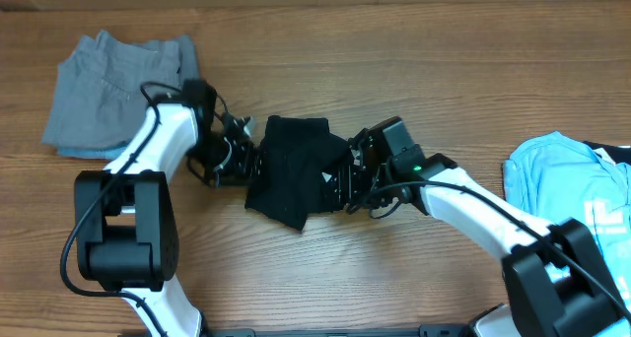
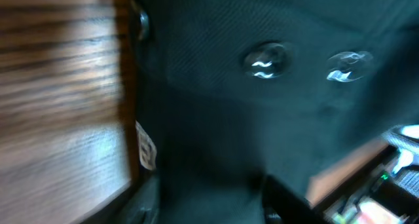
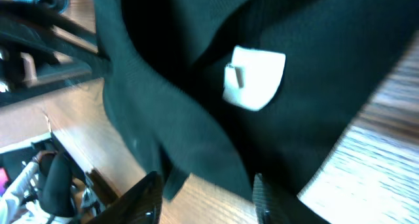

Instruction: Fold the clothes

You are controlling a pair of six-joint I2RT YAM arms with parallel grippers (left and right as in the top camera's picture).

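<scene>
Overhead, the black shirt [image 1: 291,169] is lying bunched at the middle of the table [image 1: 394,41], with both arms flanking it, probably to work opposite edges. The right claw [image 3: 203,194] is standing open, with bare wood showing between its fingers and the fabric just beyond them. The left claw [image 2: 213,201] is hovering over the cloth, open and not gripping anything.

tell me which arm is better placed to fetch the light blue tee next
right, likely: the light-blue tee lies on the right side next to that arm's base; the left gripper is beyond the black garment, nearer the grey piece
</scene>
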